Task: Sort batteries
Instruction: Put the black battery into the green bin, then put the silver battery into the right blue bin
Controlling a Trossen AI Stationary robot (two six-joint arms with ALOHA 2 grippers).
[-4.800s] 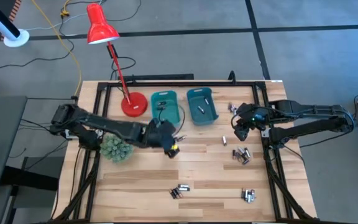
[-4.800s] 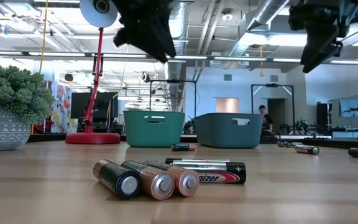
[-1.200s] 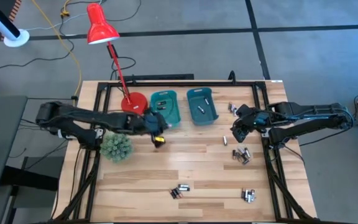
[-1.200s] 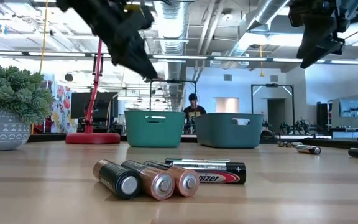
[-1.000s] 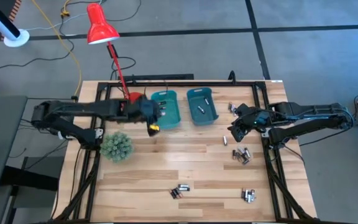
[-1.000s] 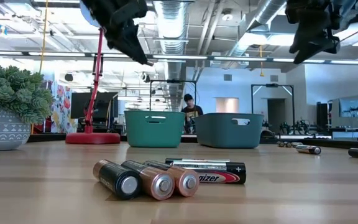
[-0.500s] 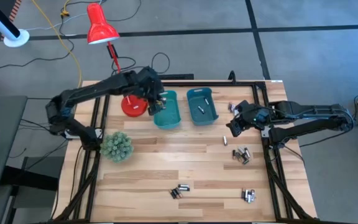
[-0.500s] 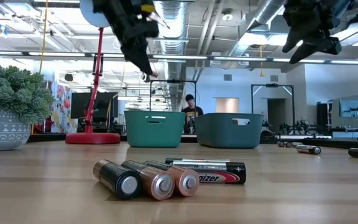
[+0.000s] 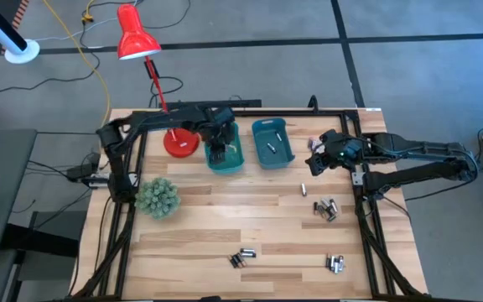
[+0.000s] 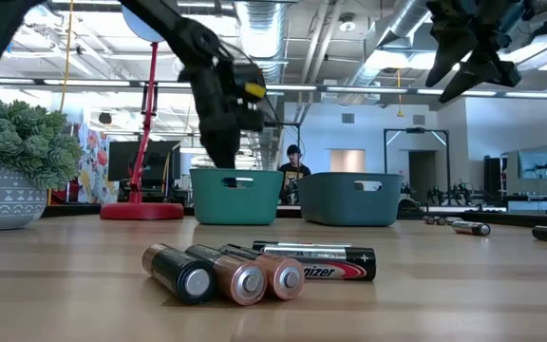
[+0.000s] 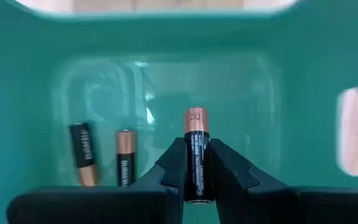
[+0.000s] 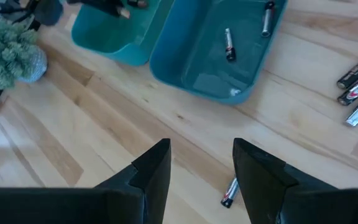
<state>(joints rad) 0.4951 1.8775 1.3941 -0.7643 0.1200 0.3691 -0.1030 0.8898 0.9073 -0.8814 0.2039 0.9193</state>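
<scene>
Wooden table (image 9: 225, 226), with 2 teal bins at its far side. Left gripper (image 11: 195, 163) over the green bin (image 9: 225, 149), pinching 1 battery (image 11: 196, 155) upright above 2 more lying inside (image 11: 104, 155). Right gripper (image 12: 197, 163) part open, holding nothing, up above the table near a loose battery (image 12: 229, 191). Could go wrong: letting go from too high, so the battery bounces out or hits the rim.

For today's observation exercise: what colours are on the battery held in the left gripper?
The battery is black with a copper top end, seen best in the left wrist view.
</scene>
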